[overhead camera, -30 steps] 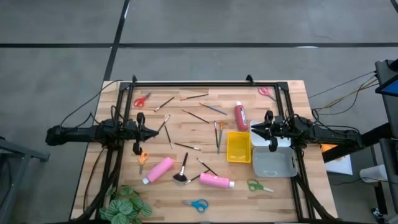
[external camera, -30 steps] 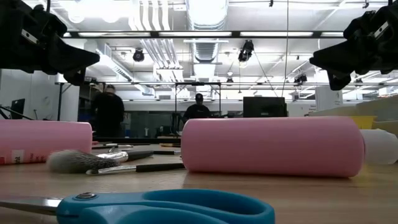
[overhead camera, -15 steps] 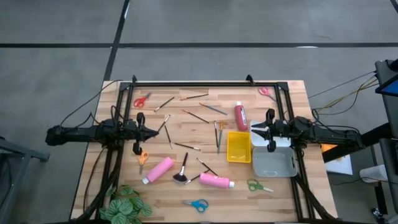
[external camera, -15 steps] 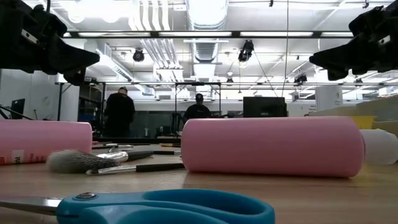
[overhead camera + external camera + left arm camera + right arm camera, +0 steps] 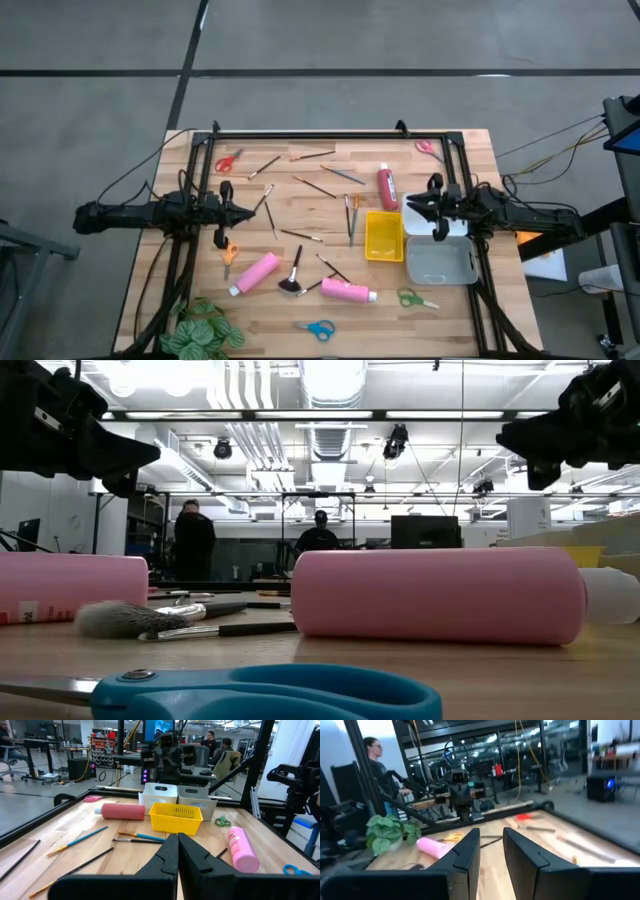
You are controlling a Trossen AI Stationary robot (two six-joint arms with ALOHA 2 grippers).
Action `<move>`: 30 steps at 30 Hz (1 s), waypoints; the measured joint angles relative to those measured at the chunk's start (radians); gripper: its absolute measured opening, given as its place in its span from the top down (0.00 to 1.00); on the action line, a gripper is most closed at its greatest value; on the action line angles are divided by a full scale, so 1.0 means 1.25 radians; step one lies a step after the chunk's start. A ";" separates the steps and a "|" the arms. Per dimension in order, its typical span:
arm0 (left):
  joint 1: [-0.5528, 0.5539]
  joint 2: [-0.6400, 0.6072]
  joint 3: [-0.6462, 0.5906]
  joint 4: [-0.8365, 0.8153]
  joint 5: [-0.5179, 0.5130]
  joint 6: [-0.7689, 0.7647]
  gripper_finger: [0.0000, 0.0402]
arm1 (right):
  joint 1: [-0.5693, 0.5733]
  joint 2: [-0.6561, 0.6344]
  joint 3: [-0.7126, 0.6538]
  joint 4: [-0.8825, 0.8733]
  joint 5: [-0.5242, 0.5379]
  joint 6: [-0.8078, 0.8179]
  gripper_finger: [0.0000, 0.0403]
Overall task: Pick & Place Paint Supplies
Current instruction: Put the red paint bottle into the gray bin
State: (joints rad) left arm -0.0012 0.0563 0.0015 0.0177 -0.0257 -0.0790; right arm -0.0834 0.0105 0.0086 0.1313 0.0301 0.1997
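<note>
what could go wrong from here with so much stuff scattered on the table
The thin brushes beside the yellow tray lie close together, so a pinch may lift two or knock one away. The red paint bottle lies on its side and could roll if nudged. The right gripper hovers near both.

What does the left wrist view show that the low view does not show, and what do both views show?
Only the left wrist view shows the red paint bottle. Only the low view shows the blue-handled scissors up close and the fluffy brush. Both show a pink paint bottle lying on the table.
</note>
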 joint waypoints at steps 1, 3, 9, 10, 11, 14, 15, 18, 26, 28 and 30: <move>0.000 0.000 0.000 0.000 0.000 0.000 0.99 | 0.000 0.000 0.000 0.013 0.000 -0.023 0.79; 0.000 0.000 0.000 0.000 0.000 0.000 0.99 | 0.000 0.000 0.000 0.037 0.000 -0.054 0.79; 0.000 0.000 0.000 0.000 0.000 0.000 0.99 | 0.000 0.010 0.043 -0.004 0.000 -0.125 0.79; 0.000 0.000 0.000 0.000 0.000 0.000 0.99 | 0.000 0.018 0.058 -0.026 0.000 -0.137 0.79; 0.000 0.000 0.000 0.000 0.000 0.000 0.99 | 0.000 0.027 0.074 -0.050 0.000 -0.139 0.79; 0.000 0.000 0.000 0.000 0.000 0.000 0.99 | 0.000 0.066 0.127 -0.104 0.000 -0.101 0.79; 0.000 0.000 0.000 0.000 0.000 0.000 0.99 | 0.000 0.081 0.146 -0.109 0.000 -0.083 0.79; 0.000 0.000 0.000 0.000 0.000 0.000 0.99 | 0.000 0.135 0.204 -0.112 0.000 -0.011 0.79; 0.000 0.000 0.000 0.000 0.000 0.000 0.99 | 0.000 0.318 0.313 -0.219 0.165 0.185 0.79; 0.000 0.000 0.000 0.000 0.000 0.000 0.99 | 0.000 0.367 0.349 -0.288 0.230 0.223 0.79; 0.000 0.000 0.000 0.000 0.000 0.000 0.99 | 0.000 0.422 0.396 -0.361 0.301 0.250 0.79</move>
State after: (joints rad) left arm -0.0013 0.0563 0.0014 0.0178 -0.0257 -0.0788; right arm -0.0834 0.5385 0.5038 -0.3197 0.4066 0.5123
